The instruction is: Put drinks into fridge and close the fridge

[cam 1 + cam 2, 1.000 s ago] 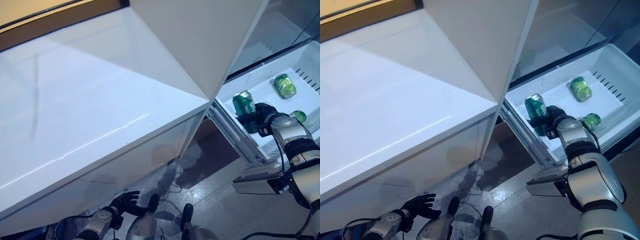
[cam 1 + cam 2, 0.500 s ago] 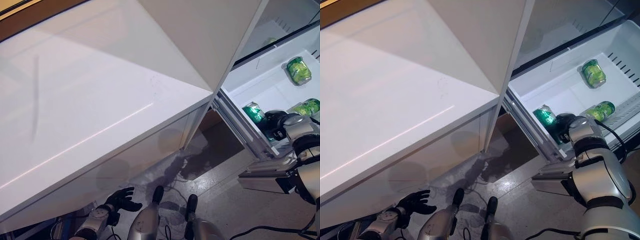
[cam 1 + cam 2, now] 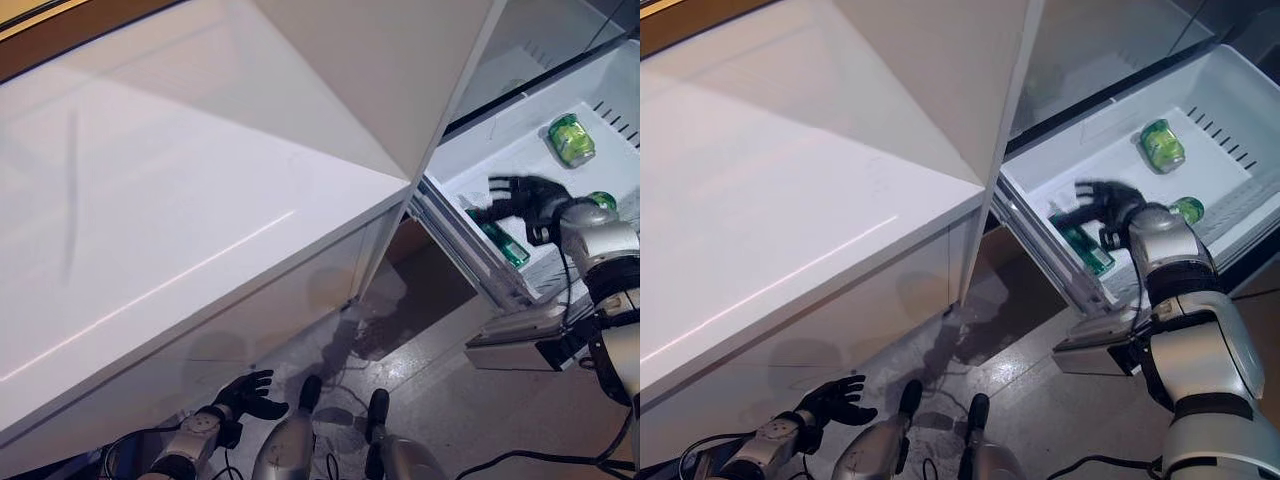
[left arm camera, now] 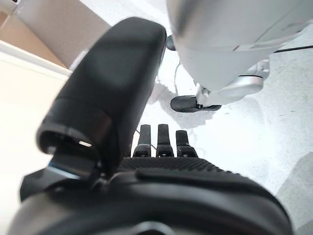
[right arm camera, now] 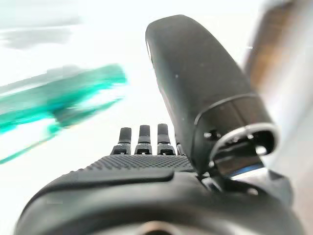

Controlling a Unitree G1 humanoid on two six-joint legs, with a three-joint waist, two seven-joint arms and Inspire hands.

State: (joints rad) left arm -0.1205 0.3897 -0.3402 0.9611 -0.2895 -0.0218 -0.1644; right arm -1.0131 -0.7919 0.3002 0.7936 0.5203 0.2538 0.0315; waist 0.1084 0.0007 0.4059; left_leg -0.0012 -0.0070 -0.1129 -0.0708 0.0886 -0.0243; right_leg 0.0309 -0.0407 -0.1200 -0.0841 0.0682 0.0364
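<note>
A dark green can (image 3: 1083,247) lies on its side in the white fridge drawer (image 3: 1110,150), close to the drawer's near wall; it shows as a green streak (image 5: 58,100) in the right wrist view. My right hand (image 3: 1110,208) hovers just above it, open, fingers spread, holding nothing. Two lighter green cans lie further in: one (image 3: 1161,146) at the back, one (image 3: 1187,209) just beyond my right wrist. My left hand (image 3: 830,400) hangs low near the floor at lower left, open and idle.
A white counter with a side panel fills the left and centre of the view. The fridge's shiny front sits above the pulled-out drawer. Grey floor (image 3: 440,400) lies below the drawer.
My right hand has let go of the dark green can, which now lies on its side in the drawer. The hand has moved and spread its fingers. The camera has shifted slightly.
</note>
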